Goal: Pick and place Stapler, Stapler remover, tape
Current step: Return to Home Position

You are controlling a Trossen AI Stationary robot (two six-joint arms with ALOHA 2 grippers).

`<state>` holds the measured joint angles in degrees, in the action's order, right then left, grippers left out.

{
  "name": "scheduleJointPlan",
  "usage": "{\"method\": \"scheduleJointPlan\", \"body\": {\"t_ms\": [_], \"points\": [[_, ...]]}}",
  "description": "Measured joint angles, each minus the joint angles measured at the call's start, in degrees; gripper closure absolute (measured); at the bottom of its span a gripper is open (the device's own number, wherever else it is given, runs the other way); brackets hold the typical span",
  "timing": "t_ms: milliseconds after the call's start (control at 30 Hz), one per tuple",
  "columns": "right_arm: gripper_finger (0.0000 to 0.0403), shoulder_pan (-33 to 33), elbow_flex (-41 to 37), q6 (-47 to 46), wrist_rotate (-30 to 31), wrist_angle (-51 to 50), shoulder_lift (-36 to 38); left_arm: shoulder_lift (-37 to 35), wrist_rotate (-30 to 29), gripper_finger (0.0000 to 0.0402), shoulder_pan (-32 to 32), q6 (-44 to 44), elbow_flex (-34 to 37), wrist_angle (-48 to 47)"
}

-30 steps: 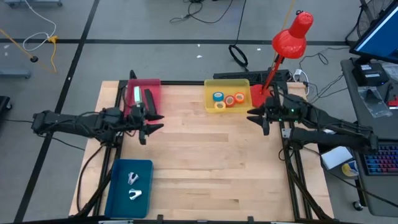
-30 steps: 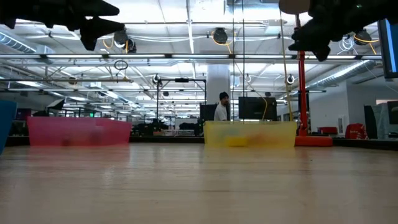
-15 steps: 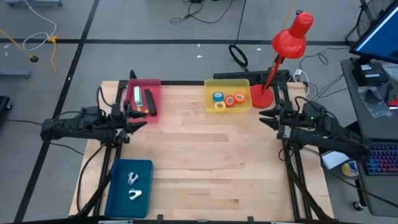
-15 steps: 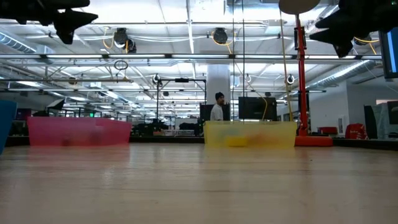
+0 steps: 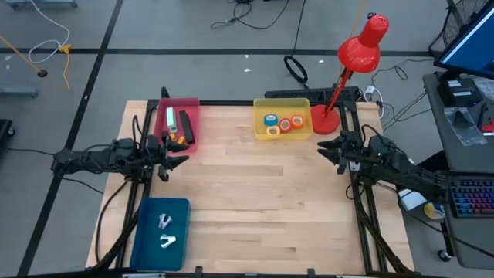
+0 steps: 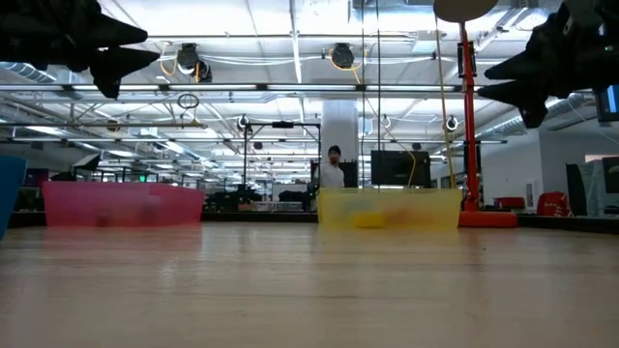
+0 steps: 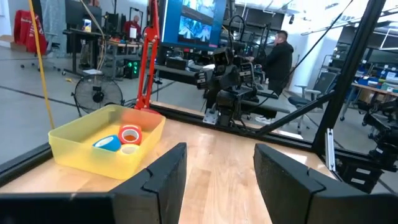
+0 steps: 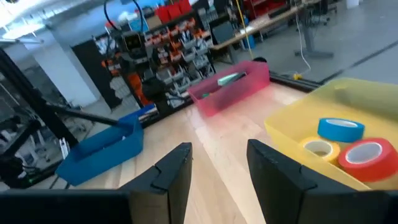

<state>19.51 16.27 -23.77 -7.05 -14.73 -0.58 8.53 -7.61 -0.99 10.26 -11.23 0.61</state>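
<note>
Two staplers, a pale green one (image 5: pixel 170 117) and a black one (image 5: pixel 185 125), lie in the pink tray (image 5: pixel 193 108) at the far left. Two stapler removers (image 5: pixel 166 232) lie in the blue tray (image 5: pixel 147 239) at the near left. Several tape rolls (image 5: pixel 282 123) lie in the yellow tray (image 5: pixel 262 108) at the far middle. My left gripper (image 5: pixel 177 151) (image 7: pixel 217 180) hovers open above the table's left edge, level, with nothing between its fingers. My right gripper (image 5: pixel 327 150) (image 8: pixel 217 174) hovers open at the right edge, also with nothing between its fingers.
A red desk lamp (image 5: pixel 359 46) stands with its base (image 5: pixel 324 120) just right of the yellow tray, close to my right gripper. The bare wooden tabletop (image 5: pixel 262 201) stretches between the arms. A person (image 6: pixel 334 164) stands in the room far behind the table.
Both arms have drawn back from the table's middle toward their own side edges and have sunk lower. Both grippers stay open, pointing level. Nothing on the table has moved.
</note>
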Motion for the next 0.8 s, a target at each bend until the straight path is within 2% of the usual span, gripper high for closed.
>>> {"method": "scheduleJointPlan", "body": {"t_ms": [233, 500, 800], "points": [[0.0256, 0.02, -7.23, -1.59, 5.77, 7.87, 0.33, -3.12, 0.04, 0.0215, 0.0, -1.37, 0.53, -1.31], [0.0257, 0.02, -13.95, -2.32, 5.55, 21.33, 0.25, -4.97, 0.15, 0.0215, 0.0, -1.11, 0.53, -3.94], [0.0256, 0.01, -14.65, -3.15, 5.33, 20.0, 0.28, -4.93, 3.01, 0.0215, 0.0, -0.71, 0.53, -6.11]]}}
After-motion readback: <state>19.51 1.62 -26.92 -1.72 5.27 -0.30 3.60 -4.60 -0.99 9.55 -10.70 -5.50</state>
